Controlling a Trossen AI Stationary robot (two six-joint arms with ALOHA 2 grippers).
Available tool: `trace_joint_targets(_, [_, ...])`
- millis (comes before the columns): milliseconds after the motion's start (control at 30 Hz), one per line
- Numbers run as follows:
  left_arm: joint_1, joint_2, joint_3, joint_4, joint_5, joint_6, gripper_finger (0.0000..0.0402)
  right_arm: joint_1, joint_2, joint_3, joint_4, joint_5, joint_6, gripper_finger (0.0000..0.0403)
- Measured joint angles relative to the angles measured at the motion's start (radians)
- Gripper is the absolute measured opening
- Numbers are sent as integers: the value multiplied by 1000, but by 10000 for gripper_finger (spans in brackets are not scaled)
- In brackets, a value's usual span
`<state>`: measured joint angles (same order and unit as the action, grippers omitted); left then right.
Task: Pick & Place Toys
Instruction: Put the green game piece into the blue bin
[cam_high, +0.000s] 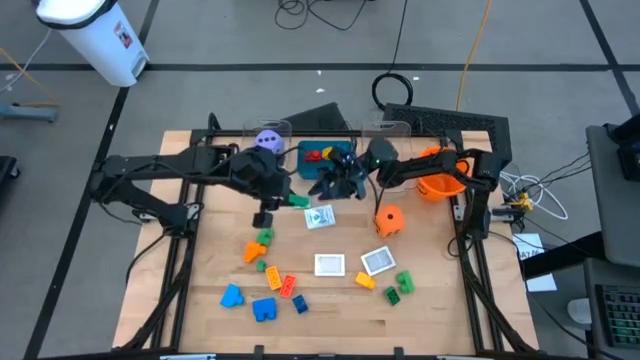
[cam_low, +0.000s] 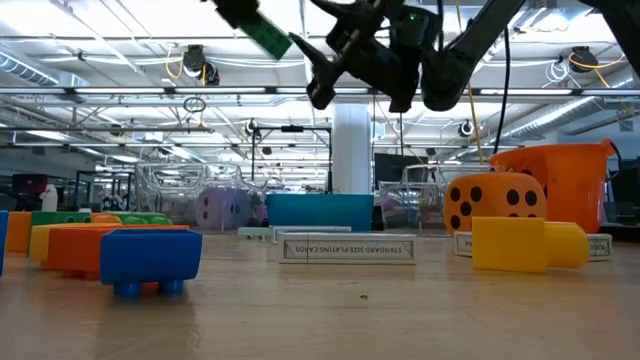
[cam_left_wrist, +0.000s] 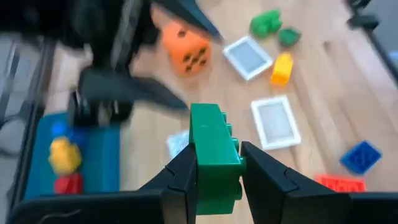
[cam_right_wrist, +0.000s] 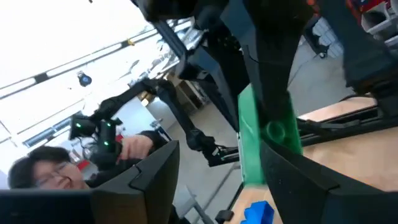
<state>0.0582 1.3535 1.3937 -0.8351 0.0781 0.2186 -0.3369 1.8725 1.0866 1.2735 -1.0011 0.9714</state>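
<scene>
Landmark: teal tray (cam_high: 343, 152), set at the back of the wooden table (cam_high: 330, 310), taken as reference for all places below.
Left gripper (cam_left_wrist: 216, 177): clamped on a green brick (cam_left_wrist: 214, 152); raised above the table just in front of the tray.
Green brick: held upright between the left fingers (cam_left_wrist: 183, 180), its studs turned to one side; seen from the low view high above the table.
Right gripper (cam_high: 335, 180): held over the front edge of the tray, close to the left gripper; its fingers (cam_right_wrist: 155, 174) stand apart with nothing between them.
Tray contents: a red piece (cam_left_wrist: 67, 184), a yellow piece (cam_left_wrist: 64, 155) and a blue piece (cam_left_wrist: 59, 129) are seen inside.
Orange die (cam_high: 389, 221): resting on the table to the right front of the tray.
Purple die (cam_high: 268, 140): inside a clear bin (cam_high: 262, 128) left of the tray.
Orange bowl (cam_high: 440, 182): right of the tray.
Cards: one (cam_high: 320, 217) just in front of the tray, two more (cam_high: 330, 264) (cam_high: 378, 260) farther forward.
Loose bricks: blue ones (cam_high: 263, 308) and orange ones (cam_high: 252, 253) lie well in front of the tray, to the left.
Person (cam_right_wrist: 43, 171): visible beyond the table in the right wrist view.
</scene>
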Motion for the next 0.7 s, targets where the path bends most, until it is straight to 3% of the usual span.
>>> trace_joint_targets(233, [112,6,-6,-32,-2,17,95,-52,-1,-5,-5,-10,-3,214])
trace_joint_targets(467, [305,40,-37,8,76,62,95,10,-1,-107,-20,118,-171,205])
trace_joint_targets(700, [424,121,-69,183,192,51,95,115,-1,-268,-20,349,-396,200])
